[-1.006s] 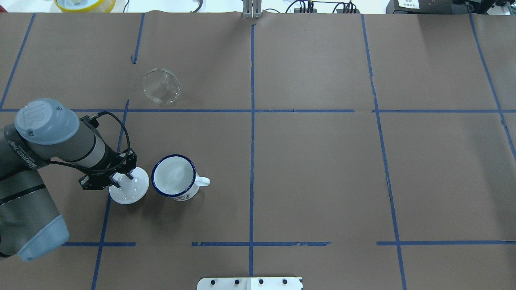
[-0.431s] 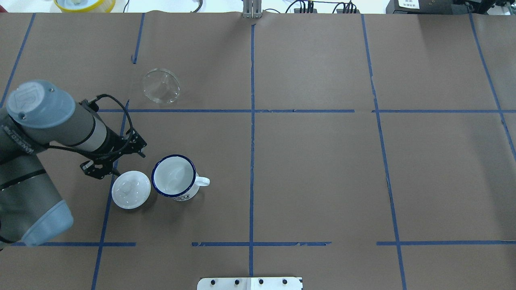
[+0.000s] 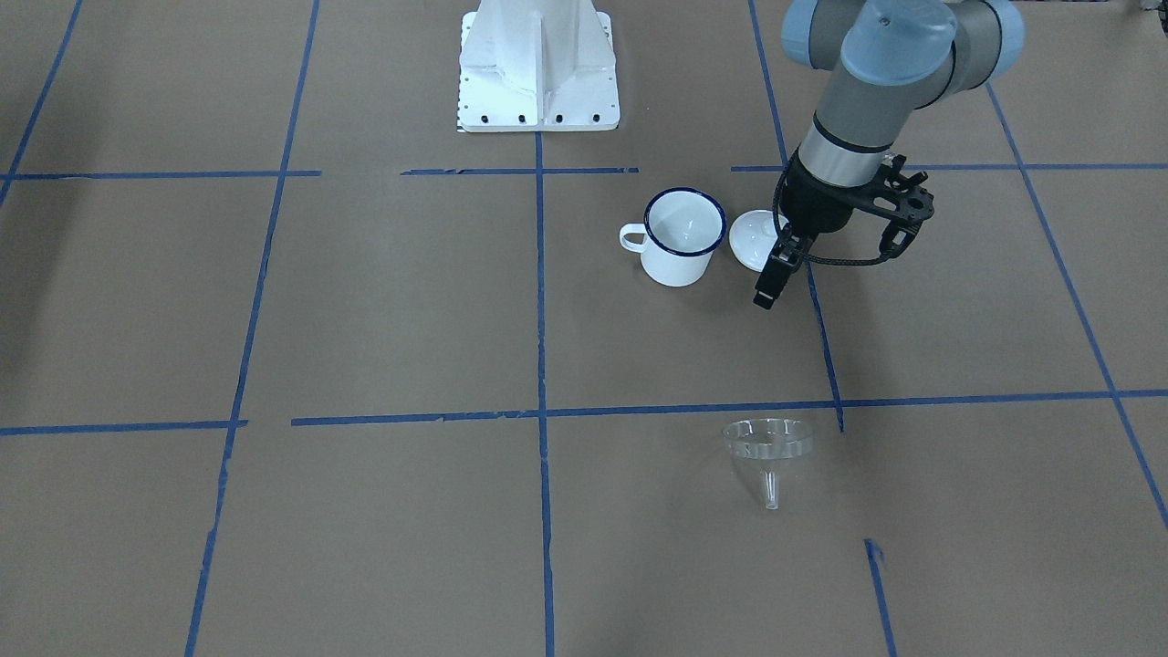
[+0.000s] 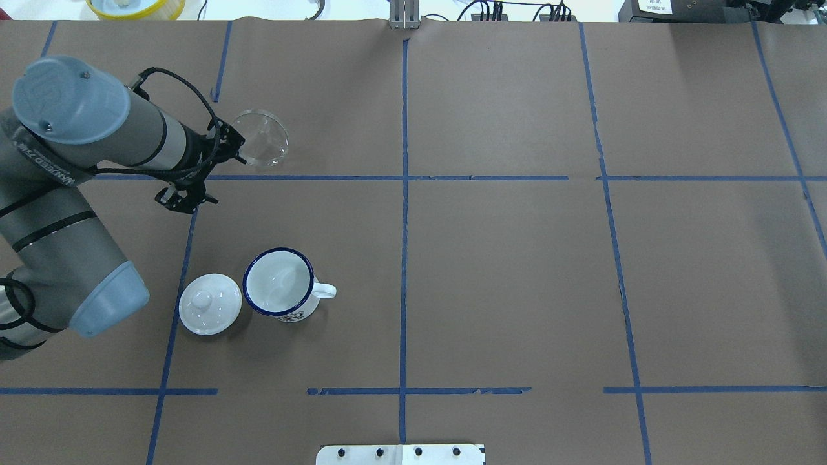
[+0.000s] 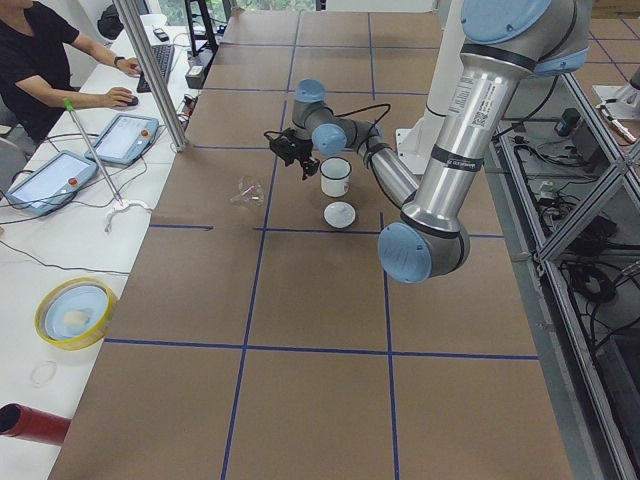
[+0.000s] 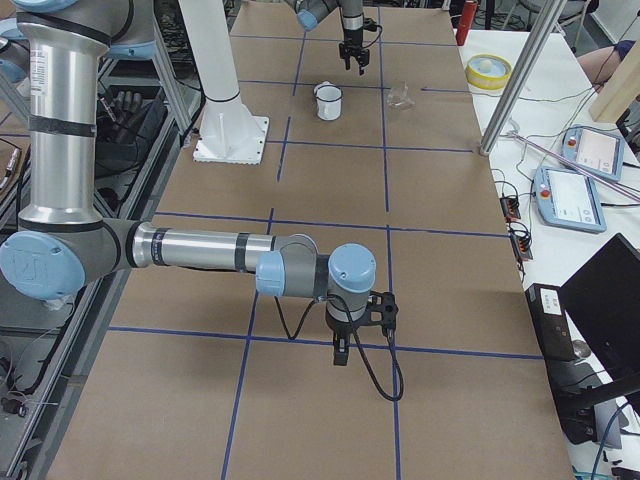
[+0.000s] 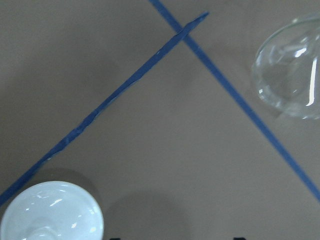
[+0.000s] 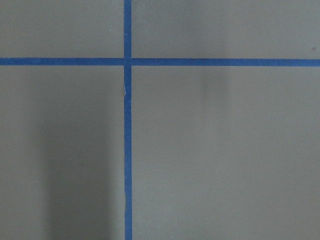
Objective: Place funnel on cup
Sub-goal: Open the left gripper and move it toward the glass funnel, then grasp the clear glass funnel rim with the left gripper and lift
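Note:
The clear funnel (image 4: 258, 137) lies tipped on the brown paper at the far left, its spout (image 3: 772, 488) pointing away from the robot; it also shows in the left wrist view (image 7: 290, 75). The white mug with a dark blue rim (image 4: 279, 284) (image 3: 683, 239) stands upright and empty, its handle towards the table's middle. My left gripper (image 4: 208, 169) (image 3: 766, 290) hangs open and empty above the table between the mug and the funnel, just short of the funnel. My right gripper (image 6: 340, 352) hovers over bare paper far off; it is wide open.
A round white knobbed lid (image 4: 210, 303) (image 7: 50, 212) lies on the table right beside the mug, on its left. The robot's white base plate (image 3: 538, 64) is at the near edge. A yellow tub (image 4: 136, 6) sits beyond the far-left edge. An operator (image 5: 40, 60) sits at that end.
My left gripper let go of the white lid, left it beside the mug, rose, and moved away from the robot to just beside the funnel. Mug and funnel have not moved.

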You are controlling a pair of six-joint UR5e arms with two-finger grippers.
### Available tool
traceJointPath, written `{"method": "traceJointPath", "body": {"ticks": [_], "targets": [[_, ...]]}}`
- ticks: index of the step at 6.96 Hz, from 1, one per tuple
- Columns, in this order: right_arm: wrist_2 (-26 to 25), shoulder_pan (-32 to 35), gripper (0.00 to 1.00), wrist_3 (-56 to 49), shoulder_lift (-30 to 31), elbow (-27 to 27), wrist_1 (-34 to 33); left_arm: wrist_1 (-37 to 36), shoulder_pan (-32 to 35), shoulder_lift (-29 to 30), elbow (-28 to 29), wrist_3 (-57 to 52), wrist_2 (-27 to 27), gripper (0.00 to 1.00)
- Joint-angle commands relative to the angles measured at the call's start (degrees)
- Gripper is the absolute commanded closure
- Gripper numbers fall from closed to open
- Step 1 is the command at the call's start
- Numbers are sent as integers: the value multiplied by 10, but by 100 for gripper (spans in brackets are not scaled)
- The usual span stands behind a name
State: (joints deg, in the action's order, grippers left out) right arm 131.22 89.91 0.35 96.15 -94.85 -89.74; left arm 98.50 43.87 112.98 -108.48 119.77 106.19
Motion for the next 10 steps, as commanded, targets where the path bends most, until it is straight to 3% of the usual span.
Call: {"method": "traceJointPath", "body": {"ticks": [1, 3, 6, 9, 10], "targets": [[0, 0, 0, 0, 0, -1, 0, 107, -1, 21, 70, 147, -125, 18], [0, 0, 0, 0, 0, -1, 0, 141, -4, 36, 132, 215, -198, 14], [0, 0, 0, 0, 0, 0, 0, 168, -24, 42, 156, 283, -238, 14], [0, 0, 0, 0, 0, 0, 0, 178, -33, 86, 209, 301, -269, 14], [0, 0, 0, 0, 0, -1, 0, 212, -32, 86, 226, 297, -296, 17]]}}
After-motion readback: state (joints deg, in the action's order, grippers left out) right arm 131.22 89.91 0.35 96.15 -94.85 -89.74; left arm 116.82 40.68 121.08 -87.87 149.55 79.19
